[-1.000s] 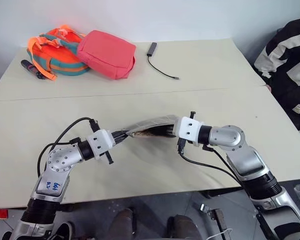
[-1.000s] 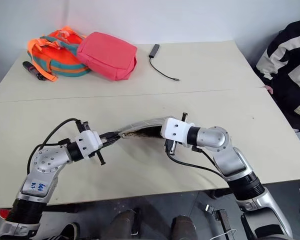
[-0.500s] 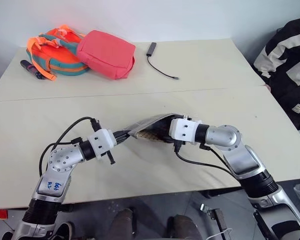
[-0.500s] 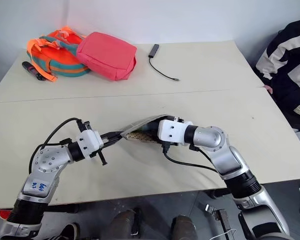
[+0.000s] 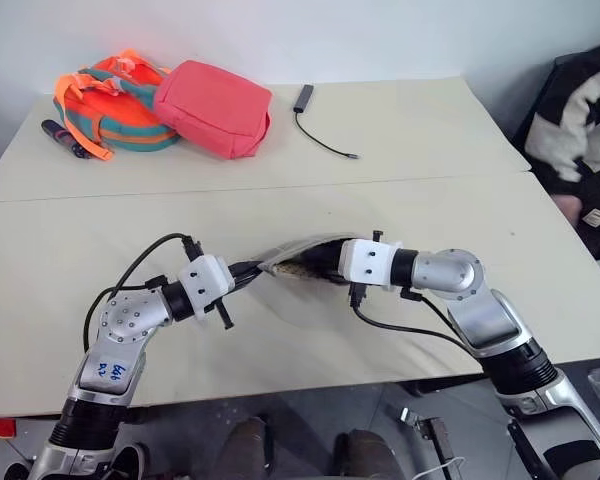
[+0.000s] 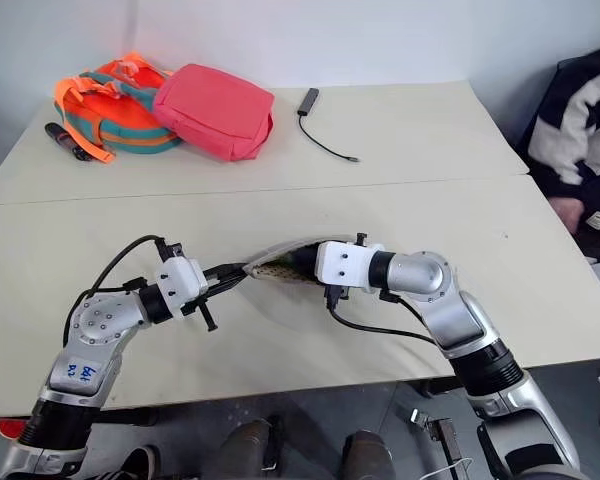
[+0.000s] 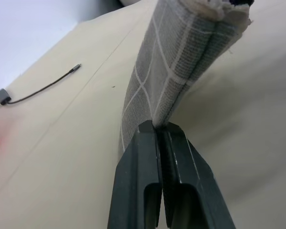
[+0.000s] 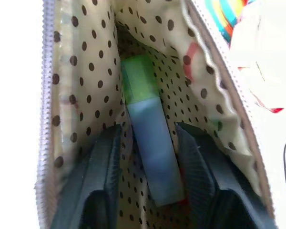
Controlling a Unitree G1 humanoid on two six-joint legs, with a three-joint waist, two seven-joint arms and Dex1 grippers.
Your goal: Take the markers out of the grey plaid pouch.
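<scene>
- Left claw [image 7: 159, 131]: closed, pinching one end of the grey plaid pouch [image 7: 181, 62], which is held raised above the tabletop [image 5: 280, 200].
- Right claw [image 8: 148, 143]: inside the pouch's open mouth, fingers [image 8: 97, 181] apart either side of a marker [image 8: 150, 152] with a green end, not clamped on it.

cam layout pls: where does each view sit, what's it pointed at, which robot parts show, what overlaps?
Left and right eye: head, looking down on the table; both arms show.
Left wrist: along the left gripper, clamped on the grey plaid pouch.
Right wrist: inside the pouch; right gripper fingers straddle a green-capped marker.
Shared: the cable shows in eye and left wrist views.
</scene>
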